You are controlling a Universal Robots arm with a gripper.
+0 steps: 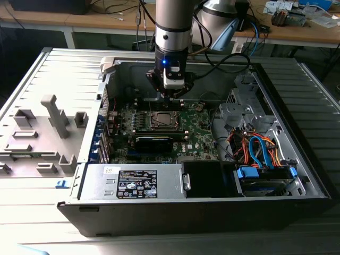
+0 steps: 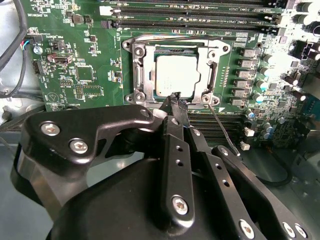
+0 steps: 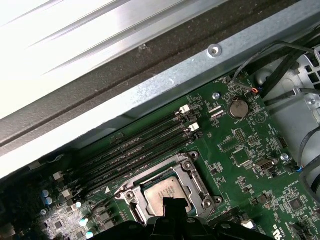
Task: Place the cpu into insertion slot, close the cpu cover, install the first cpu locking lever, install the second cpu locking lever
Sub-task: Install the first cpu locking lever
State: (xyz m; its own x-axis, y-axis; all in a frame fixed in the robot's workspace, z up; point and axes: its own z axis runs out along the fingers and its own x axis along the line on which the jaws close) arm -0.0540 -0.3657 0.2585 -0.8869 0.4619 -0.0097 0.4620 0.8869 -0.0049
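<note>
The cpu (image 2: 177,75) lies flat in the insertion slot (image 2: 138,94), its silvery top showing through the window of the cpu cover (image 2: 145,65), which is down over it. In the first wrist view the cpu (image 3: 161,189) and cover (image 3: 195,176) sit on the green board. My gripper (image 2: 177,101) hangs just over one edge of the socket, fingers shut together with nothing seen between them. A thin locking lever (image 2: 222,131) slants away from the socket corner beside the fingertips. Another lever wire (image 2: 175,36) lies along the opposite edge. In the exterior view, the gripper (image 1: 171,98) is above the socket (image 1: 161,121).
Black memory slots (image 3: 135,150) run beside the socket, close to the case wall (image 3: 165,82). A grey power supply box (image 1: 133,181) fills the case's near side. Coloured cables (image 1: 255,149) and a drive cage are at the exterior view's right. A grey fixture (image 1: 50,133) lies outside the case.
</note>
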